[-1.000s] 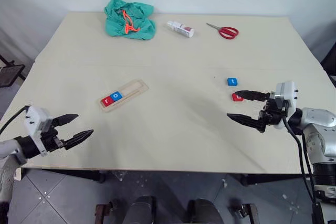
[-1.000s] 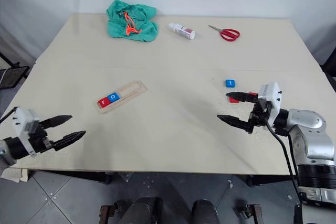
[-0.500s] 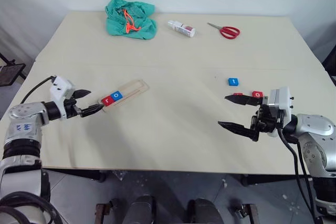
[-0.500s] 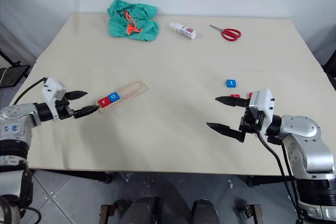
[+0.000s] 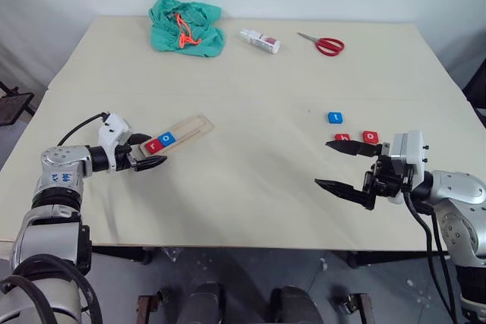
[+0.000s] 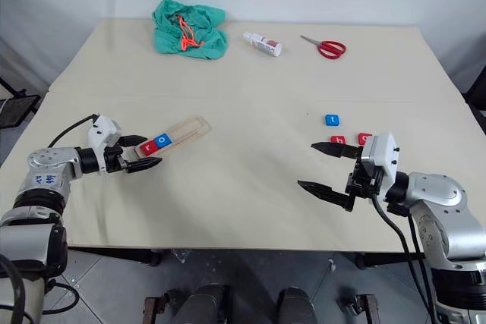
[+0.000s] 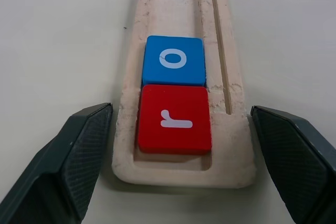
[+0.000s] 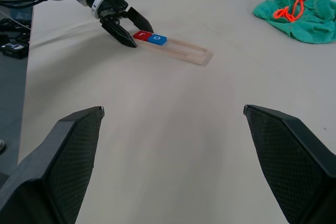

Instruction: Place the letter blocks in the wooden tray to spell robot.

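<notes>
1. Swinging in from the near left edge of the surface (image 5: 250, 187), the left pincer (image 5: 149, 152) had travelled forward and to the right over the past second until it sat at the near-left end of the wooden tray (image 5: 194, 127).
2. Its two black fingers stood released, one on each side of that tray end; the left wrist view showed gaps between the fingers (image 7: 68, 166) and the wood, so nothing was gripped.
3. Inside the tray, a red "r" block (image 7: 175, 119) lay at the end nearest the pincer, with a blue "o" block (image 7: 174, 60) touching it on the far side. The rest of the groove was bare.
4. Meanwhile the right pincer (image 5: 343, 166) had drawn back a little toward the near edge, uncovering two red blocks (image 5: 355, 138) that it had partly hidden before. It hung with its fingers spread wide and carried nothing.
5. A blue "t" block (image 5: 336, 117) sat just beyond the two red ones, all three well apart from the tray on the right side of the surface.
6. By my reading, two of five letters were placed, and the left arm seemed poised to steady or straighten the tray while the right remained nearest to the outstanding blocks.
7. The right one of the two red blocks bore an "o".
</notes>
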### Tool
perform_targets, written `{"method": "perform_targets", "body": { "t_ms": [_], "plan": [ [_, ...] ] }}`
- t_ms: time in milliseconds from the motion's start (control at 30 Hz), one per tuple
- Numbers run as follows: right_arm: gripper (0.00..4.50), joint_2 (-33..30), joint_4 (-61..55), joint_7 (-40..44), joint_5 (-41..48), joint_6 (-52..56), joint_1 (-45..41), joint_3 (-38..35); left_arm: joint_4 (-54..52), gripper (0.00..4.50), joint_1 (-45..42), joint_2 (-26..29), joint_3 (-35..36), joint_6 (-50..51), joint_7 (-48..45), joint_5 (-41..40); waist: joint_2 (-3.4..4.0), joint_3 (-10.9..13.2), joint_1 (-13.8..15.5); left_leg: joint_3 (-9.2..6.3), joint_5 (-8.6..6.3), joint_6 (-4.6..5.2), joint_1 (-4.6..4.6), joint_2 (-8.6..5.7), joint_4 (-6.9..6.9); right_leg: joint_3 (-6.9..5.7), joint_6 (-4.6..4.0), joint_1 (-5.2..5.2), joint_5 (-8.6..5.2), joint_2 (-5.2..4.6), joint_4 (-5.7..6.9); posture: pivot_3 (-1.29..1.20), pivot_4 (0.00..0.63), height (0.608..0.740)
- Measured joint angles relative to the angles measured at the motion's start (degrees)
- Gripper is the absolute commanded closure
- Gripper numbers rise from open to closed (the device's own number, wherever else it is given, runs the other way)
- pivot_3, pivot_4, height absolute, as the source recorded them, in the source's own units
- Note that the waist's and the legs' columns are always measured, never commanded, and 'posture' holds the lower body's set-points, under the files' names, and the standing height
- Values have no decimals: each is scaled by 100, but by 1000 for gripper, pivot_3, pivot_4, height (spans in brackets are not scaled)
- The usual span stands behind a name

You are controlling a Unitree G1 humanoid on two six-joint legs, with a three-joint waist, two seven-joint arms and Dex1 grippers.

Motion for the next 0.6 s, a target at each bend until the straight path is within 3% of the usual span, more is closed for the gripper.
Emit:
{"method": "perform_targets", "body": {
  "t_ms": [433,600],
  "plan": [
    [42,-24,-6,-74,-1,0,33,-7,245,0,-254,-32,-183,45,360,289,3,-2,1,-3,0,0,13,3,21,7,0,2,0,-2,36,0,150,740],
    [0,-31,-6,-81,-11,0,-64,-7,244,1093,-279,-44,-238,-6,342,351,11,-7,1,-2,0,0,17,5,24,10,0,2,0,-1,39,0,150,740]
  ]
}}
